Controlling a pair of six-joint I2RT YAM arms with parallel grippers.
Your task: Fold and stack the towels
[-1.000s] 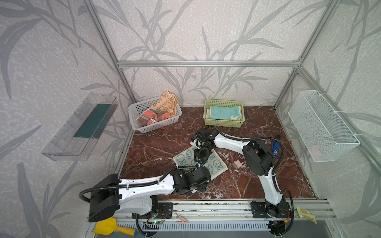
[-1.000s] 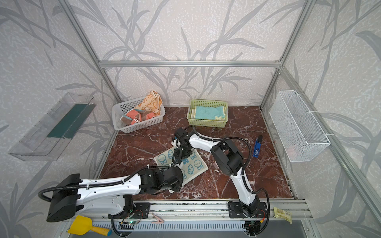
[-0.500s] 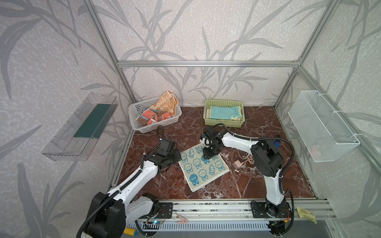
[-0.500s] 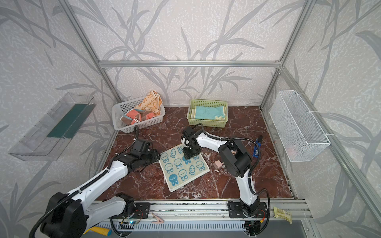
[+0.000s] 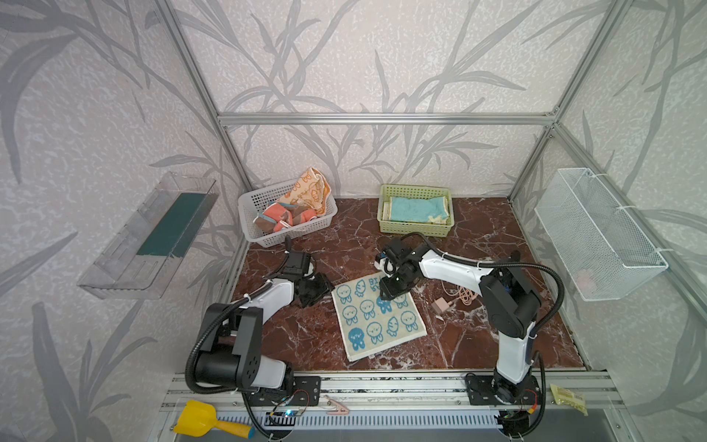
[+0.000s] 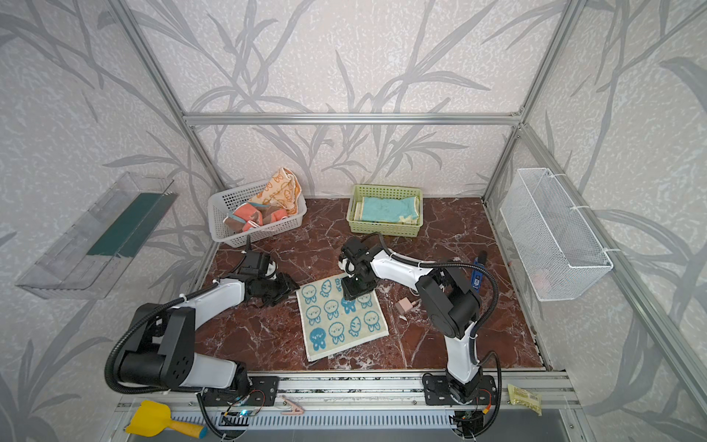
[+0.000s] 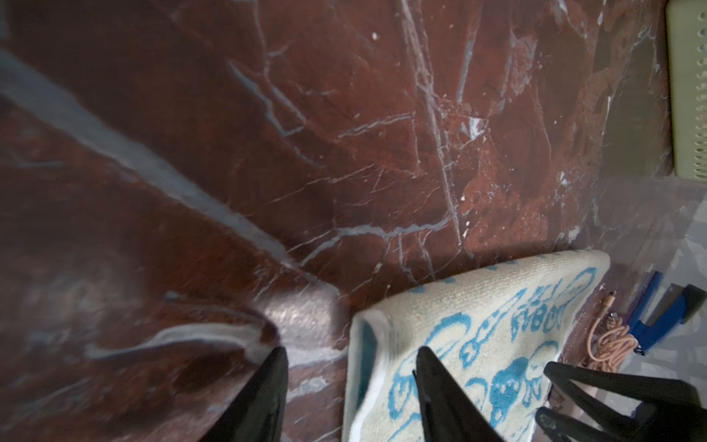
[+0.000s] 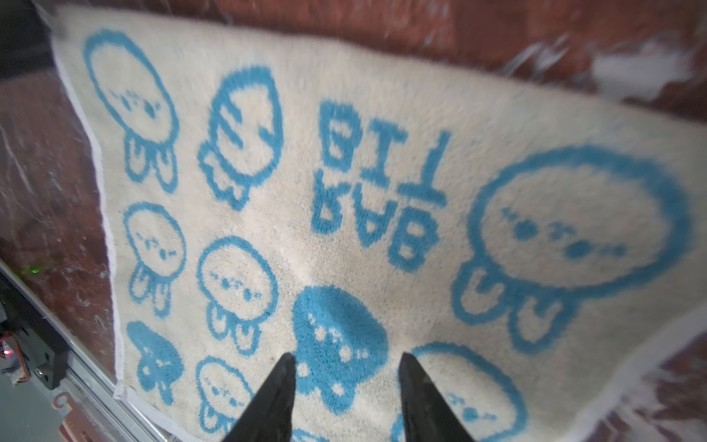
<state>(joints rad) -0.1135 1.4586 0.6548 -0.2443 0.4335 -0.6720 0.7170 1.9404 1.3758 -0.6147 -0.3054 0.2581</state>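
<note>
The cream towel [image 5: 377, 317], printed with blue bunnies and "RABBIT", lies folded in half, in two layers. Its far part lies under the parted jaws of the right gripper [image 8: 346, 358]. Its slightly curled corner sits between the parted jaws of the left gripper [image 7: 352, 350]. Well beyond both jaws are a crumpled orange-print towel [image 5: 308, 187], bunched coral towels [image 5: 275, 220] and a folded teal towel [image 5: 415, 208].

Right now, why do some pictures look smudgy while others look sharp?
Left wrist view: fairly sharp; the streaks are the marble tabletop's own pale veins. Right wrist view: the blue bunny towel looks soft and is fuzziest near its edges. Both top views: crisp and evenly lit.
</note>
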